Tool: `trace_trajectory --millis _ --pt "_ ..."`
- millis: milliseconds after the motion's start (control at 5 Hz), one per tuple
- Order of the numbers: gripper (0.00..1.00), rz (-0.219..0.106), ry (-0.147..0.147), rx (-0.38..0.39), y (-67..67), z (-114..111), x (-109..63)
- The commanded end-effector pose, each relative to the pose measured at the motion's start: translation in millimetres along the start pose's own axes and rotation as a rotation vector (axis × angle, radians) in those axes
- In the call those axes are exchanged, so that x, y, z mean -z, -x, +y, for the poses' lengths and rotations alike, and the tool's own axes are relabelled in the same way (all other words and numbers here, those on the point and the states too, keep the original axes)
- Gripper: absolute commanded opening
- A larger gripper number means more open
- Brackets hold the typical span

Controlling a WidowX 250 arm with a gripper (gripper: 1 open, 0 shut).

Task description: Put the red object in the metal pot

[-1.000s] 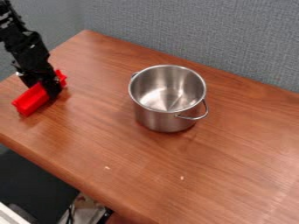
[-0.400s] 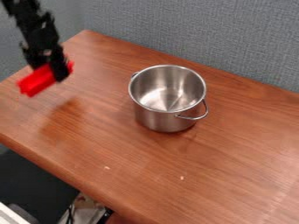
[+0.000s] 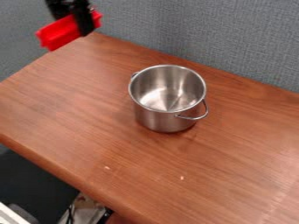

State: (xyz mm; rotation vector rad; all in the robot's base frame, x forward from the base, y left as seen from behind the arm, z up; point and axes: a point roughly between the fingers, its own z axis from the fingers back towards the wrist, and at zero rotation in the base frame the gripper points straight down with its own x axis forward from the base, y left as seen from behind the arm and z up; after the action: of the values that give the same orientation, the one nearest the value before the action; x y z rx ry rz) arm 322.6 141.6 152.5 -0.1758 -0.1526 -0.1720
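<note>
The red object (image 3: 61, 32) hangs in the air at the top left of the camera view, well above the table's far left corner. My gripper (image 3: 73, 10) is shut on its right end; only the dark lower part of the gripper shows below the frame's top edge. The metal pot (image 3: 165, 117), shiny and round with a small loop handle toward the front right, stands upright and empty near the middle of the table, to the right of and below the red object.
The brown wooden table (image 3: 70, 114) has its front edge running diagonally along the lower left, with dark floor beyond it. A grey wall stands behind the table.
The gripper has lifted the red object off the table's left side and carried it up and to the right. The pot has not moved.
</note>
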Motion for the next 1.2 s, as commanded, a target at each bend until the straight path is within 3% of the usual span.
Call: trace_trajectory --millis 0,200,600,1000 --pt "0.00 -0.068 -0.009 0.171 -6.4 -45 -23.1" --pt "0.00 -0.057 0.024 0.311 -7.0 -81 -13.0" --pt "0.00 0.013 0.080 0.585 -14.6 -140 -17.5" --pt "0.00 0.154 0.163 0.674 8.5 -163 7.4"
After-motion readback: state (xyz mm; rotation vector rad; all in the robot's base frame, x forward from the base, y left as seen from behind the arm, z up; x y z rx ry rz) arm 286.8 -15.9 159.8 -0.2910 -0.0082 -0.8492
